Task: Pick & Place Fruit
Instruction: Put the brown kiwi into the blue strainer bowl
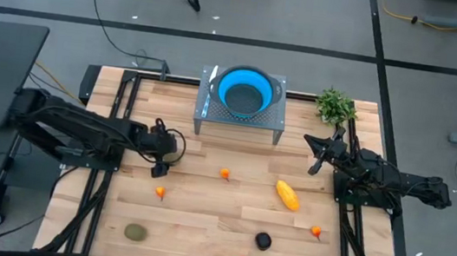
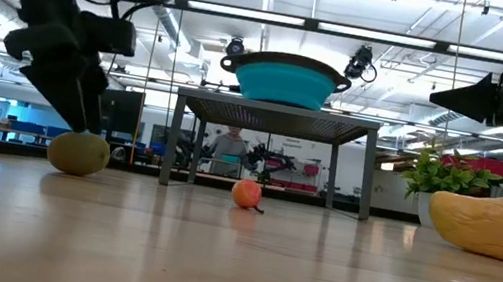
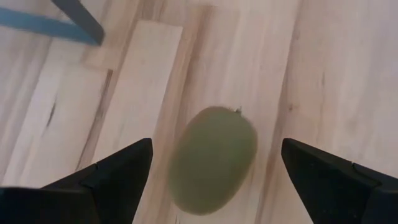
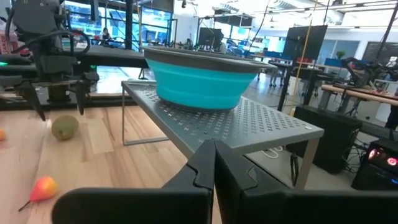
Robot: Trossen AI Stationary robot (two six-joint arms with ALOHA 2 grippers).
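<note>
The left gripper (image 3: pixel 211 163) hangs with fingers spread over an olive-green fruit (image 3: pixel 213 158) lying left of the table's centre, near the raised metal rack (image 1: pixel 239 116) that holds the blue bowl (image 1: pixel 244 90). The oval could roll away if one finger touches first. The right gripper (image 4: pixel 214 163), fingers pressed together and empty, waits near the far right corner.

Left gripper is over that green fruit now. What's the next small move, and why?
Probably lower the left gripper straight down. Its fingers are open and straddle the olive-green fruit, which lies on the table, and in the right wrist view the fingertips hang above it. Close only once they flank it. The right gripper waits shut beside the rack.
</note>
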